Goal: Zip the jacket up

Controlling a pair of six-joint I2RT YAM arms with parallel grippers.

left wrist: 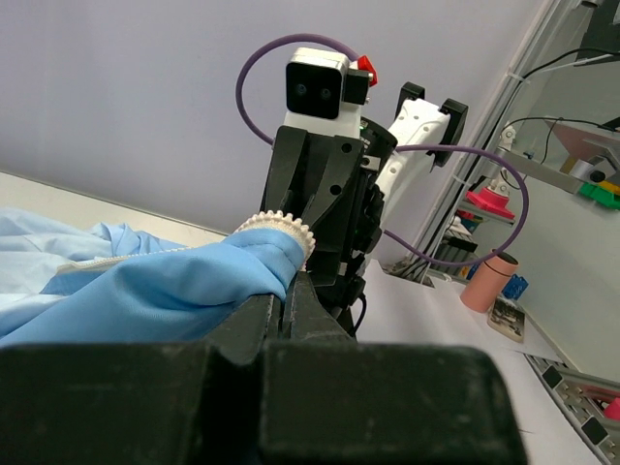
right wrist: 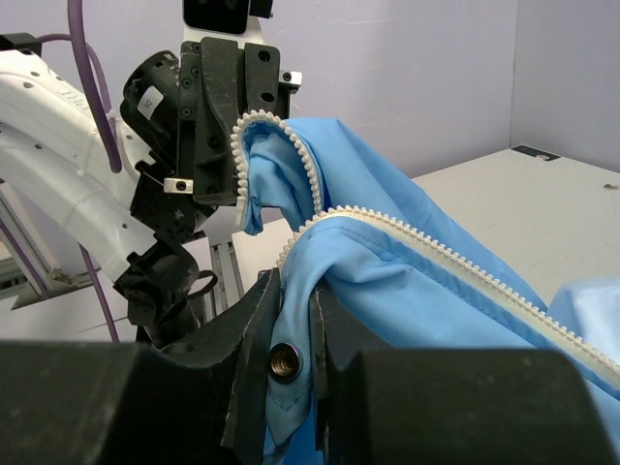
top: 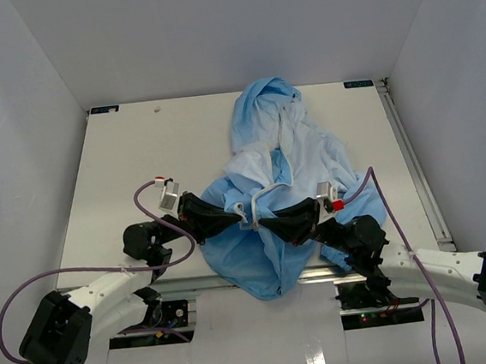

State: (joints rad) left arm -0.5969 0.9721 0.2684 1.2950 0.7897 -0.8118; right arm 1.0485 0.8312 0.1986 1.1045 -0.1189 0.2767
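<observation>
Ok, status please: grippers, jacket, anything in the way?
Left gripper shut on jacket edge; right gripper shut on facing edge. Zipper not joined. Nothing blocking.

The right arm (left wrist: 417, 126) has white shells and black joints, with a red tab (left wrist: 365, 66) beside its white wrist camera (left wrist: 317, 82) and a purple cable (left wrist: 291, 41) looping above that camera.

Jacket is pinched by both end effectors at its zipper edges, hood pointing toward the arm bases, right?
No: the hood points away from the arm bases, toward the table's far edge, as the top external view shows. The left end effector and right end effector do pinch the jacket's zipper edges.
</observation>
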